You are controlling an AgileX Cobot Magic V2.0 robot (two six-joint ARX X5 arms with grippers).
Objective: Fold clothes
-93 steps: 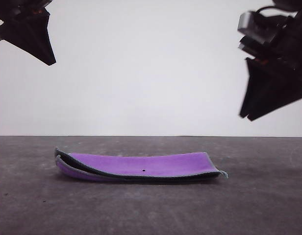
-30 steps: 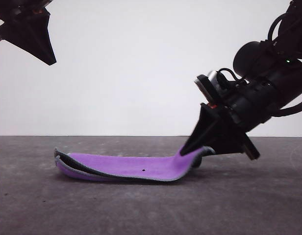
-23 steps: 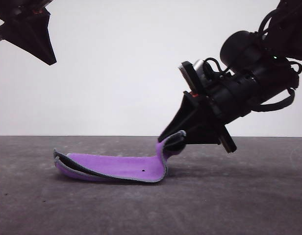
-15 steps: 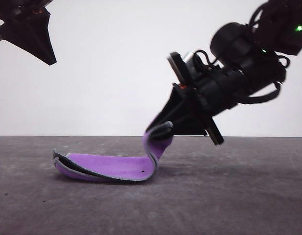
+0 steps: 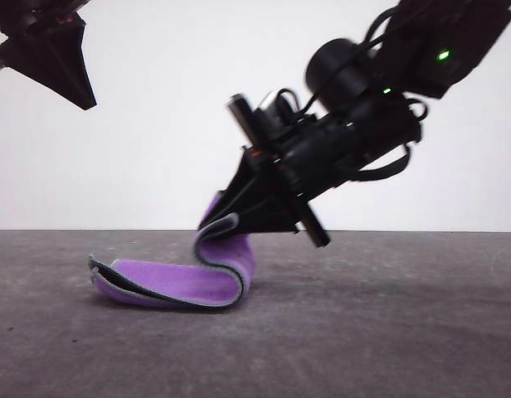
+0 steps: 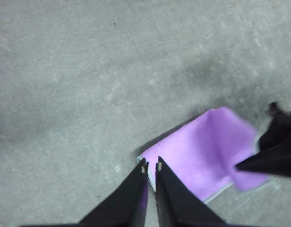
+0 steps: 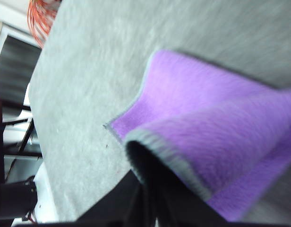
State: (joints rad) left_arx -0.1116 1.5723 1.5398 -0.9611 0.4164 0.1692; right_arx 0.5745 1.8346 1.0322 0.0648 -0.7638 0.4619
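Lying on a dark grey surface [image 5: 421, 332], low and toward the left: a small cloth [image 5: 168, 284], bright purple face up, purple underneath too, pale stitched edge showing; already doubled at its left end, resting flat there; curling up and over at its right end in a tight loop; being pinched at that raised edge by the right gripper [image 5: 222, 222], fingers closed on the cloth, arm slanting down from the upper right; seen from the right wrist as purple fabric folding back over itself just beside the dark fingers [image 7: 150, 208]; hanging high at the upper left, well apart from the cloth: the left gripper [image 5: 83, 104], fingers [image 6: 159, 189] drawn nearly together with a thin gap, gripping nothing; seen from the left wrist as hovering above the cloth's near corner. Judging the step as carrying the right edge across toward the left end; risking a crooked fold if the pinched edge slips or twists; risking dragging the whole cloth leftward with nothing pinning the far end; risking springing back open if released before the edges meet.
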